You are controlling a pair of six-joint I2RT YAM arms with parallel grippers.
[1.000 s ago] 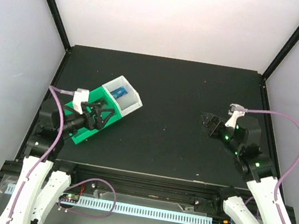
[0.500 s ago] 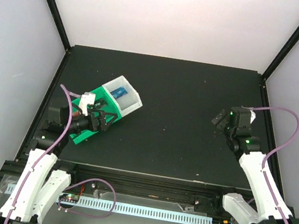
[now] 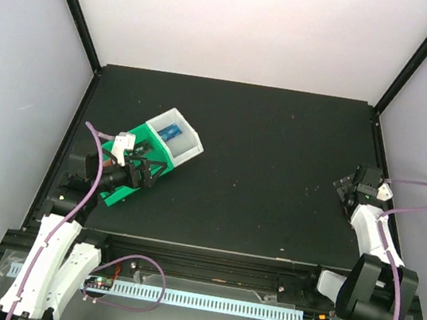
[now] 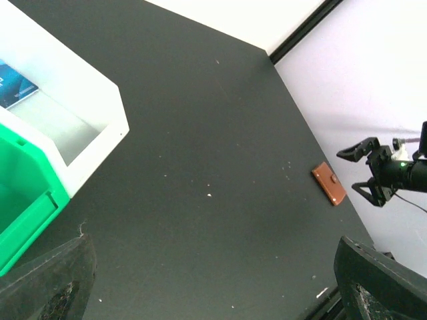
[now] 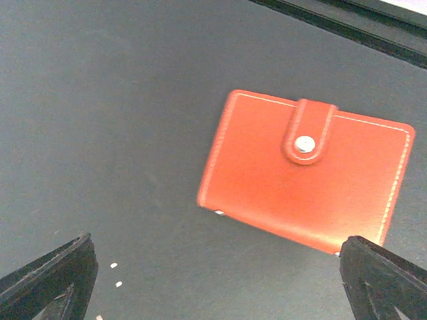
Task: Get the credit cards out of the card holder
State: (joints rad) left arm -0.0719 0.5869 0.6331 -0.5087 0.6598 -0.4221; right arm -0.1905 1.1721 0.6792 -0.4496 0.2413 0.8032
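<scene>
The card holder (image 5: 307, 170) is a closed brown leather wallet with a snap strap, lying flat on the black table. It also shows in the left wrist view (image 4: 329, 183). My right gripper (image 5: 213, 280) is open and hovers just above it, near the table's right edge (image 3: 348, 188); in the top view it hides the holder. A blue card (image 3: 173, 131) with white marks lies in the white end of the bin (image 4: 12, 83). My left gripper (image 3: 146, 169) is open and empty over the bin's green end. The red and dark cards are out of view.
The green-and-white plastic bin (image 3: 186, 153) stands at the left of the table, its green end (image 4: 100, 140) near my left gripper. Black frame posts run along both side walls, and the table's right edge rail (image 5: 333, 23) lies close behind the holder.
My right arm has swung right and drawn back toward the table's right edge, now over the card holder. My left gripper pulled back slightly early on, then stayed still.
</scene>
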